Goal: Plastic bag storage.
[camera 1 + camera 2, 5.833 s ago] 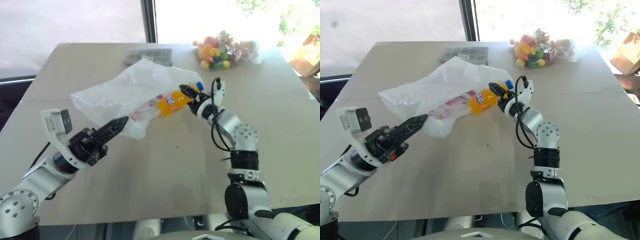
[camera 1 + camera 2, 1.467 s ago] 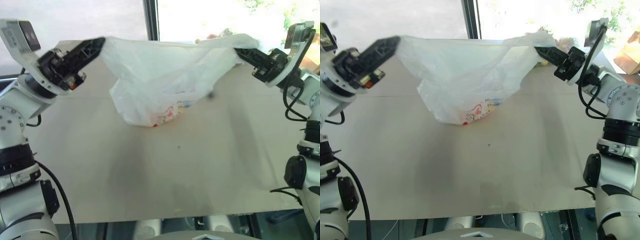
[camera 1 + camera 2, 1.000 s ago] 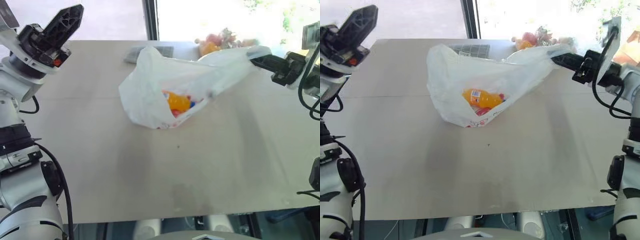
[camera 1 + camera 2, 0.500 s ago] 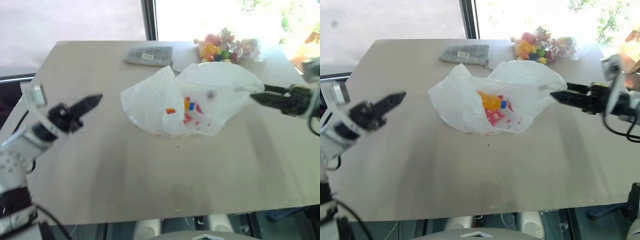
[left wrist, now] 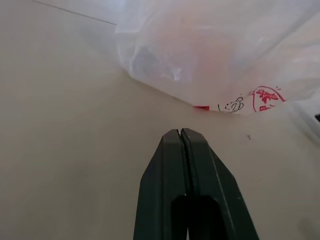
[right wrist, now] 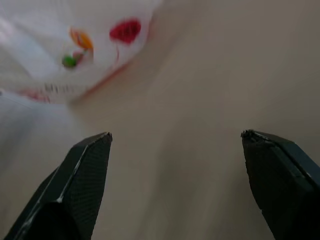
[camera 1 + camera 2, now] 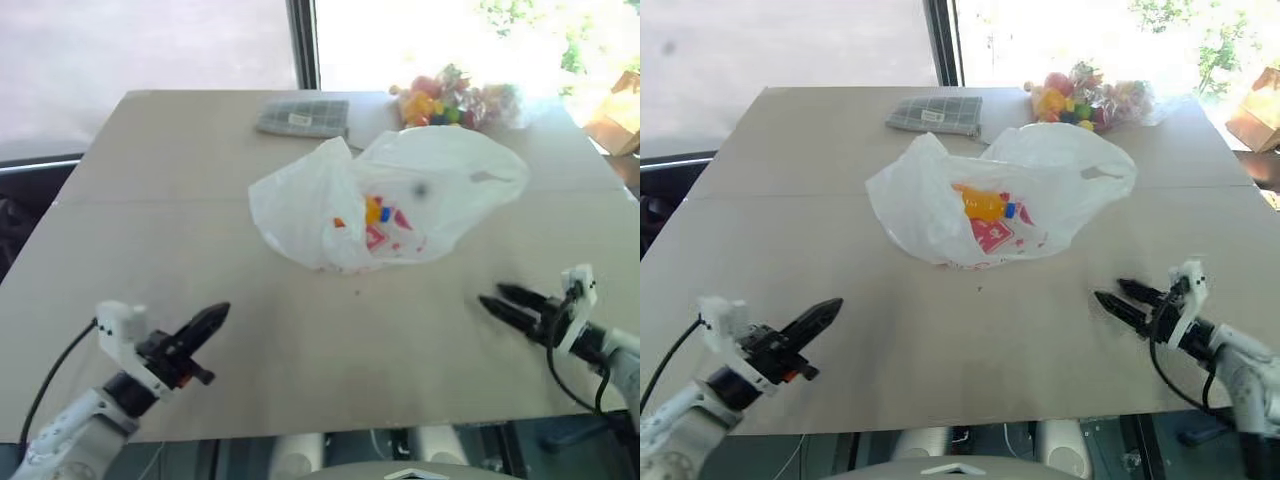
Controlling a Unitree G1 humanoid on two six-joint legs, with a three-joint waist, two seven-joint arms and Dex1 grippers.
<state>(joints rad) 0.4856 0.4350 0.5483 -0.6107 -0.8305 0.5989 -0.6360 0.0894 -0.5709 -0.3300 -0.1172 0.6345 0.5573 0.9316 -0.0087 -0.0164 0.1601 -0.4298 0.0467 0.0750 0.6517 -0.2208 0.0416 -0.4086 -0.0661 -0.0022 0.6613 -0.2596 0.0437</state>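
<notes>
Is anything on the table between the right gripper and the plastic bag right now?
Nothing visible: bare table lies between the open right gripper and the plastic bag, which rests mid-table with the orange bottle inside. The grey checked cloth and the bag of toy fruit and vegetables lie beyond it.

- Bright sun comes in at the upper right of the head views and washes out the window.
- The table looks evenly lit.
- The right wrist view is blurry.
</notes>
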